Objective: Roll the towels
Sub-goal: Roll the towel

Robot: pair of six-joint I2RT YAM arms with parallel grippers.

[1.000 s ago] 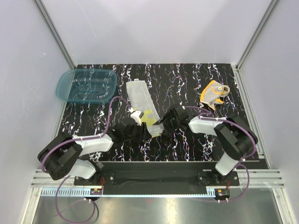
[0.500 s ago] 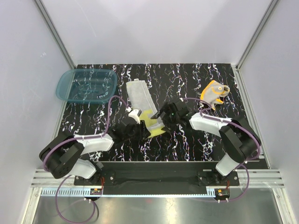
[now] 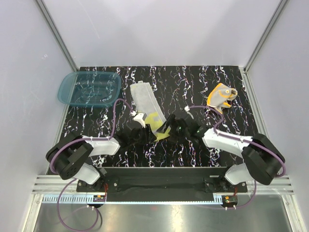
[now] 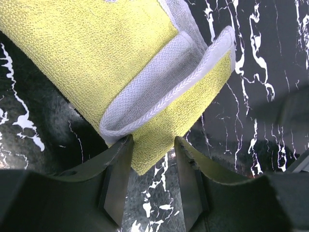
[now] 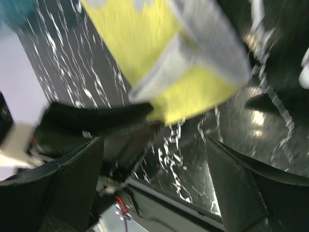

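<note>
Top external view shows a black worktop with white marbling (image 3: 193, 82), and at its far left corner a translucent teal plastic basin (image 3: 63, 91). Just right of the basin lies a long pale yellow cloth towel (image 3: 144, 99). Its grey-beige side faces up and it runs away from the basin toward the arm bases. The end farthest from the basin is turned over, so the yellow face shows there. A small orange cloth towel with a grey-beige side (image 3: 220, 96) sits crumpled well to the right of the basin, past the yellow towel and apart from both arms.

Left wrist view shows the left pincer (image 4: 153, 141) part open at that turned-over end. The grey-beige hem curls into a loose loop just ahead of the fingers (image 4: 118, 169), and a yellow corner hangs between them.

Right wrist view is blurred. The right pincer (image 5: 153, 141) stands wide open with only bare worktop between its fingers. The folded end of the yellow towel lies just ahead of it, untouched. Both pincers meet at this end, on the side of the yellow towel away from the basin
</note>
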